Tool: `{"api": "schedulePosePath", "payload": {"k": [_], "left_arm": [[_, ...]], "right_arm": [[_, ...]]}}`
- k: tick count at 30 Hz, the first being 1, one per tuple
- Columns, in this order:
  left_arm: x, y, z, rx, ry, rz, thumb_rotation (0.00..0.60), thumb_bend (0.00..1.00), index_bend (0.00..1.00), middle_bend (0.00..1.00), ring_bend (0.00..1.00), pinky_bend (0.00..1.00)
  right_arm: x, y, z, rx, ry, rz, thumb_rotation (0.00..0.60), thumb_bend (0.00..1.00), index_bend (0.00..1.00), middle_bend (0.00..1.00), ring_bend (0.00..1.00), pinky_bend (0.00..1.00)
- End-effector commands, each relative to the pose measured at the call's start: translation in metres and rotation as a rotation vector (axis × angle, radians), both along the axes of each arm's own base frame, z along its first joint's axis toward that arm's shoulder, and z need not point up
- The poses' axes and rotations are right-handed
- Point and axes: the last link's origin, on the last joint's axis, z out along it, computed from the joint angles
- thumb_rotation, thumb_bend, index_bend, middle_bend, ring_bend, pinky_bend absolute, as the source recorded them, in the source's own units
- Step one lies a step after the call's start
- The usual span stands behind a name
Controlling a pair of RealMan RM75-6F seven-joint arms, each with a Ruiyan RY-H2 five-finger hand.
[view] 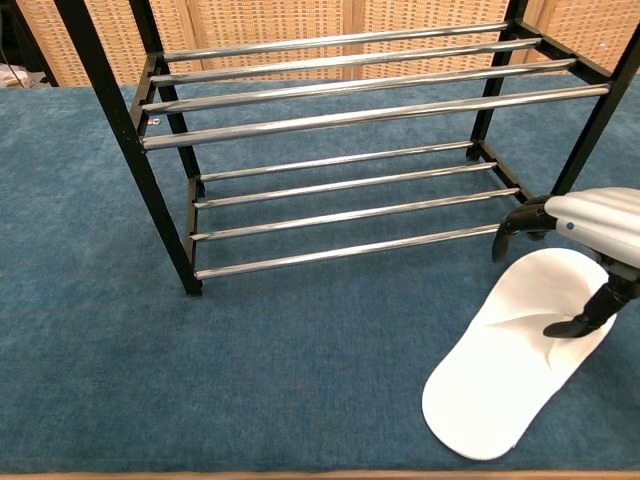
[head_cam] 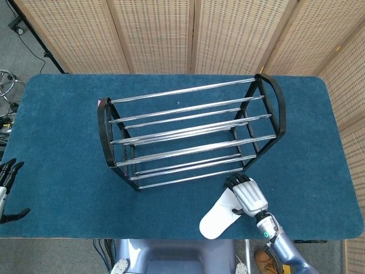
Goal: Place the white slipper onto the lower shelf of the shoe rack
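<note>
The white slipper (head_cam: 216,220) (view: 503,375) lies flat on the blue table near the front edge, just in front of the black shoe rack's right end. The rack's lower shelf (view: 350,215) of chrome bars holds nothing. My right hand (head_cam: 246,195) (view: 596,215) hovers over the slipper's far end, fingers apart and curled down past its far edge, thumb pointing down onto its upper face. The slipper stays on the table. My left hand (head_cam: 7,191) rests at the far left table edge, fingers spread, holding nothing.
The blue carpeted table (head_cam: 63,114) carries the rack in its middle, angled slightly. Woven folding screens (head_cam: 171,34) stand behind the table. The front table edge (view: 200,470) runs close to the slipper's heel.
</note>
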Motion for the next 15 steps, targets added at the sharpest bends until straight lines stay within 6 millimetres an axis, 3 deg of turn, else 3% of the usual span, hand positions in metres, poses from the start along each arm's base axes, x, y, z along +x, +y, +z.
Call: {"api": "schedulePosePath", "payload": {"k": [1,15], "left_arm": [[0.0,0.0,0.0,0.0,0.0,-0.002,0.6,0.08,0.0,0.0,0.0,0.0],[0.001,-0.001,0.0,-0.002,-0.006,0.001,0.6,0.08,0.0,0.0,0.0,0.0]], "right_arm": [[-0.004,0.003,0.001,-0.016,0.021,0.008,0.6,0.07,0.36,0.28,0.24,0.33],[-0.018,0.006,0.002,-0.058,0.096,0.007,0.6,0.13,0.36,0.29,0.28,0.4]]}}
